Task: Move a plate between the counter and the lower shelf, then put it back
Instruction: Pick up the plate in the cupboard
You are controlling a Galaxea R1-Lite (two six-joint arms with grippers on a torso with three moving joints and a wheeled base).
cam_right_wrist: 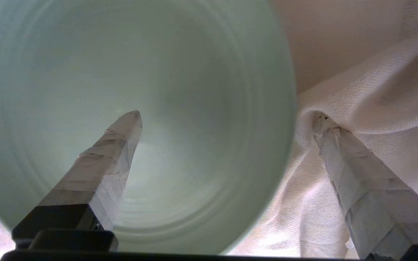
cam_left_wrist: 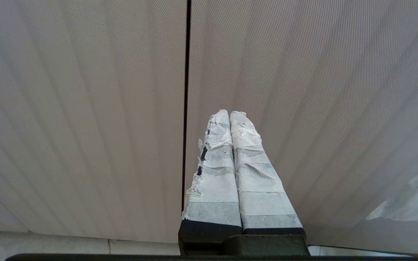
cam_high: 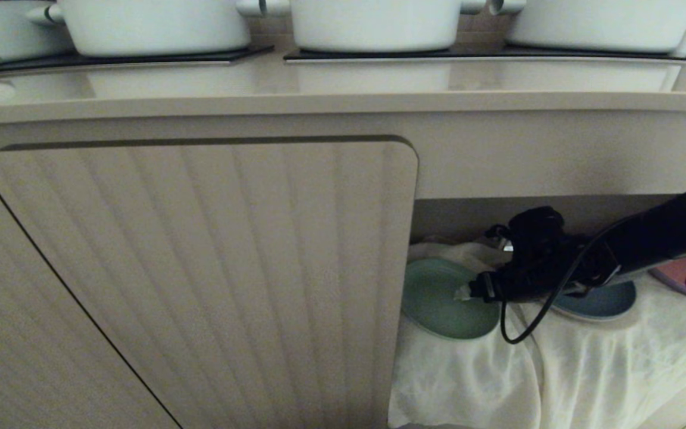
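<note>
- The right gripper is spread wide inside the lower shelf, straddling the rim of the round mint-green matte plastic plate: one taped finger over the plate's face, the other outside the rim, its tip pressing into the wrinkly white cloth.
- Risk: closing from here, the outer finger may gather cloth with the rim, dragging the fabric and disturbing the dark blue plate just behind the claw.
- Risk: a shallow bite on the low rim could let the plate tip out when lifted towards the beige counter above.
- Only the right wrist view shows the straddle; the head view alone shows the neighbouring plates.
- The left gripper, pressed together and empty, faces the ribbed beige cabinet door.
</note>
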